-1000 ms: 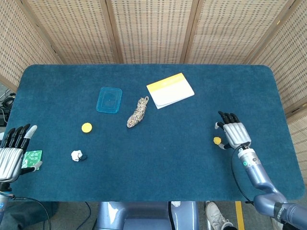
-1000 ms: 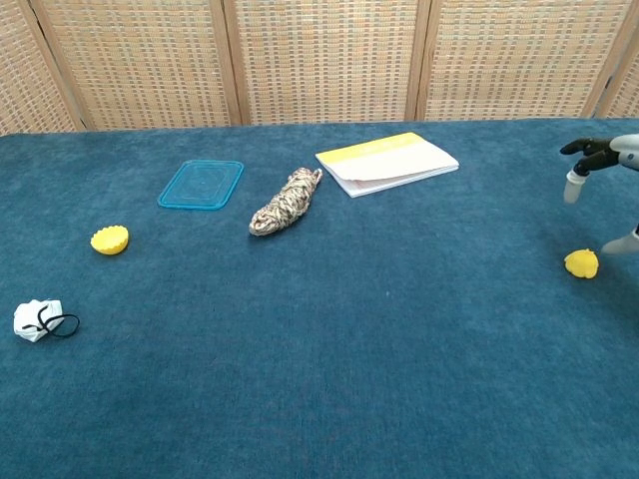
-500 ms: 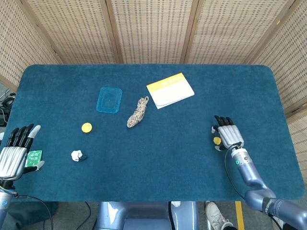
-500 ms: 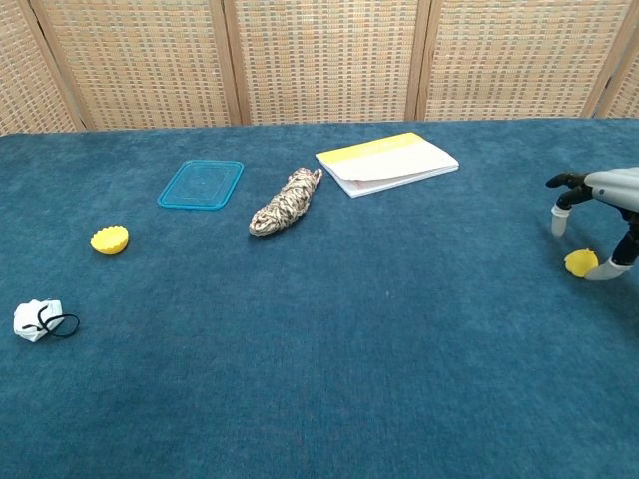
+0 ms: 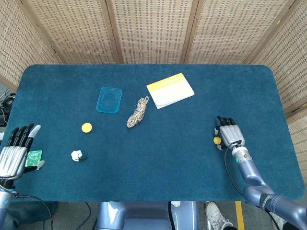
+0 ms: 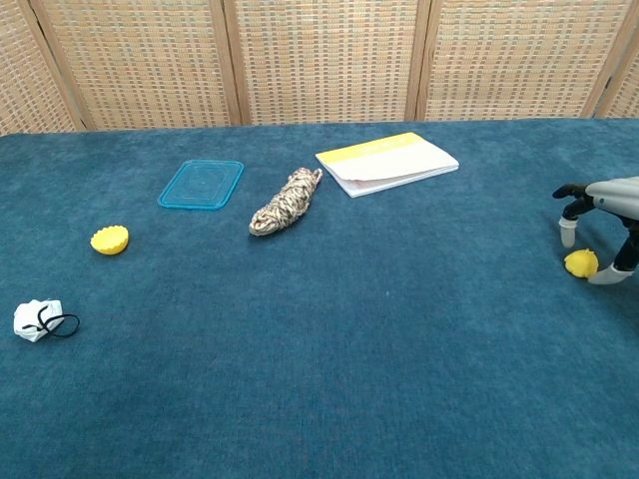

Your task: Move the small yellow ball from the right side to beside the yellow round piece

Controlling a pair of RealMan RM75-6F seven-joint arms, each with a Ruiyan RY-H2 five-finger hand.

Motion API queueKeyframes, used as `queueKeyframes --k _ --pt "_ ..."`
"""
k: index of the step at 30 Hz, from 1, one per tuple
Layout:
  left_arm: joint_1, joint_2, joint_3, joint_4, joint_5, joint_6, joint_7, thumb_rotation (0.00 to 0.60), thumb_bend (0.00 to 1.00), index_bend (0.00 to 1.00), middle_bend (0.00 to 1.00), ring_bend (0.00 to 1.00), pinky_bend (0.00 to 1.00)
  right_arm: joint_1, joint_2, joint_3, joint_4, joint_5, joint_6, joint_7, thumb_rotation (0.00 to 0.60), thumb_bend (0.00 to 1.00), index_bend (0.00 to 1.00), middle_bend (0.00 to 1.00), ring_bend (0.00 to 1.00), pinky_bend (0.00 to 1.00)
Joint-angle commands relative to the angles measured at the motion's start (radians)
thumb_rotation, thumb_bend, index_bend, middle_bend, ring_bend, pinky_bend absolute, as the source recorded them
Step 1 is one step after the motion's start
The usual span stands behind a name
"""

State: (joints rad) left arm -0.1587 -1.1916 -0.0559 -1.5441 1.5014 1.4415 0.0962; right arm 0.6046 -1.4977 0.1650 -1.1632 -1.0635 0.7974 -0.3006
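Since the last frames our right hand (image 6: 611, 215) has lowered; fingers (image 6: 567, 232) bracket the small yellow ball (image 6: 581, 263) at the bench's right, grip uncertain. Risk: ball rolls away from a glancing finger.

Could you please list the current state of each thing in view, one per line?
small yellow ball: on the table, between right hand's fingers
right hand: lowered around the ball
left hand: fingers apart, holding nothing
yellow round piece: untouched
blue lid: lying flat
notebook: closed

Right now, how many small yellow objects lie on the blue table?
2: the small yellow ball at the right hand, and the yellow round piece on the left, near the white crumpled item.
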Motion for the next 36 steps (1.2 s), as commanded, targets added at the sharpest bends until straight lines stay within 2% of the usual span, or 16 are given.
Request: queueKeyframes --k 1,13,20,24,29,36 --pt "-0.001 -0.001 0.0 0.001 0.0 -0.001 0.0 0.6 0.0 0.0 0.0 0.0 0.0 0.003 0.0 0.001 -0.002 0.005 -0.004 0.006 0.6 0.19 0.42 0.0 0.0 0.0" --pt "-0.006 0.002 -0.001 0.005 -0.011 -0.011 -0.01 0.6 0.0 0.0 0.0 0.0 0.0 0.017 -0.006 -0.004 0.014 0.042 -0.024 -0.009 0.6 0.28 0.56 0.0 0.0 0.0" --pt "-0.01 0.003 0.001 0.004 -0.012 -0.02 -0.012 0.6 0.0 0.0 0.0 0.0 0.0 0.028 0.06 0.014 -0.111 0.001 0.004 0.021 0.6 0.28 0.57 0.0 0.0 0.0" --pt "-0.015 0.003 0.0 0.007 -0.018 -0.031 -0.017 0.6 0.0 0.0 0.0 0.0 0.0 0.087 0.13 0.042 -0.256 -0.072 -0.011 0.012 0.6 0.28 0.57 0.0 0.0 0.0" --pt "-0.022 0.008 -0.004 0.008 -0.025 -0.043 -0.034 0.6 0.0 0.0 0.0 0.0 0.0 0.178 0.151 0.078 -0.361 -0.052 -0.032 -0.103 0.6 0.29 0.57 0.0 0.0 0.0" --pt "-0.035 0.01 0.0 0.015 -0.025 -0.069 -0.052 0.6 0.0 0.0 0.0 0.0 0.0 0.348 0.065 0.106 -0.423 0.142 -0.016 -0.364 0.6 0.29 0.57 0.0 0.0 0.0"
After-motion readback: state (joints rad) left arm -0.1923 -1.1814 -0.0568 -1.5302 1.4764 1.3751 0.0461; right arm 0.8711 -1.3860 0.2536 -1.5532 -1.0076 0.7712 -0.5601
